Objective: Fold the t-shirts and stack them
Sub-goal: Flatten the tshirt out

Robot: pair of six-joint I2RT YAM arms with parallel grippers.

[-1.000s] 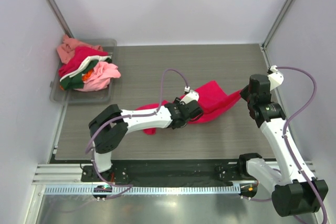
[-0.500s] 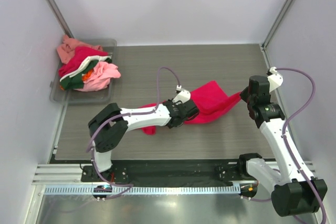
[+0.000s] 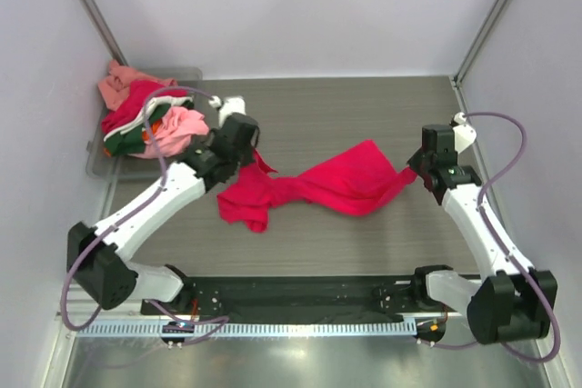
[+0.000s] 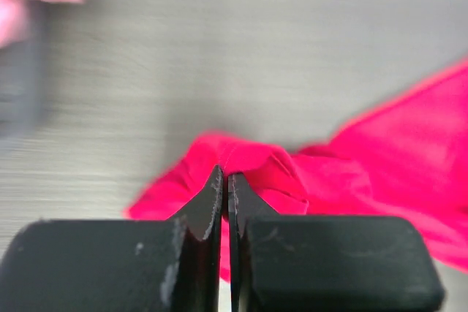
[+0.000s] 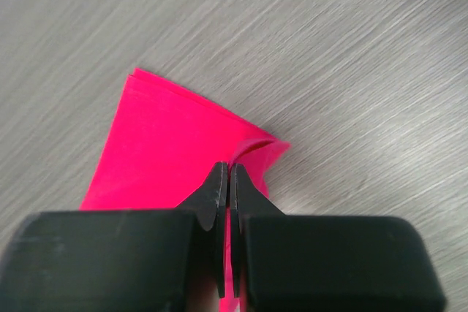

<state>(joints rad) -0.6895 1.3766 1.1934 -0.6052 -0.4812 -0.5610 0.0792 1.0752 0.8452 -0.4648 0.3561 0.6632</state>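
Observation:
A crimson-red t-shirt (image 3: 327,184) stretches across the middle of the table between my two grippers. My left gripper (image 3: 252,154) is shut on its left end, and the cloth bunches under the jaws in the left wrist view (image 4: 270,173). My right gripper (image 3: 415,168) is shut on its right corner, seen as a flat pink-red fold in the right wrist view (image 5: 175,144). The shirt's lower left part (image 3: 250,206) droops onto the table. More t-shirts, salmon pink (image 3: 123,84), red, dark green, white and light pink (image 3: 177,129), lie heaped at the back left.
The heap of shirts sits in a clear plastic bin (image 3: 188,165) at the table's back left, close to my left wrist. White walls and metal frame posts (image 3: 482,20) close in the table. The arm bases stand on a rail (image 3: 300,302) at the near edge.
My left gripper has swung from the table's middle up and left toward the bin, pulling the red shirt's left end with it and stretching the shirt out. The right gripper shifted slightly left.

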